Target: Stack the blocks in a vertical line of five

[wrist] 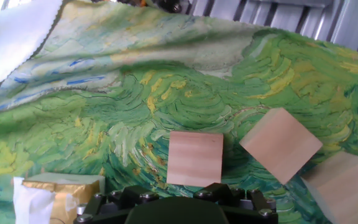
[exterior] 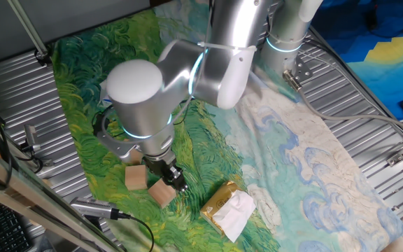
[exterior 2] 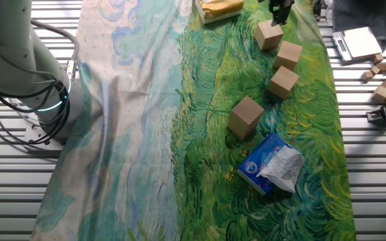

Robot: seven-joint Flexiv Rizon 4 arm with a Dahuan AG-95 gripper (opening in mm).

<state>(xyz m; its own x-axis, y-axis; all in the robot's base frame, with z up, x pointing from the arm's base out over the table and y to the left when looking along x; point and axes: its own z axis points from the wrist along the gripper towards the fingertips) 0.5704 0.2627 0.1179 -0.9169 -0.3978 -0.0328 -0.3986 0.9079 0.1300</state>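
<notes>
Gripper: the gripper point(exterior: 176, 176) hangs low over the painted cloth, just above the block nearest the gold packet. In the hand view only its dark base shows at the bottom edge, but the gripper is open wide. It does not look like it holds anything.
Arm: the big silver arm point(exterior: 180, 70) bends over the green part of the cloth.
Blocks: four blocks lie flat on the cloth, none stacked. They make a loose line in the other fixed view.
First block: the first block point(exterior 2: 269, 34) sits right under the gripper.
Second block: the second block point(exterior 2: 289, 54) is just beside the first, turned a bit.
Third block: the third block point(exterior 2: 283, 82) is close below the second.
Fourth block: the fourth block point(exterior 2: 246, 116) sits apart, near the blue packet.
Blue packet: the blue packet point(exterior 2: 271, 163) lies on the green cloth with crinkly white at one end.
Gold packet: the gold packet point(exterior: 227, 207) has white tissue on it and lies near the gripper.
Cloth: the cloth point(exterior 2: 146, 120) is green on one side and pale on the other.
Little pieces: small wooden bits point(exterior 2: 380, 80) lie off the cloth on the metal table.
</notes>
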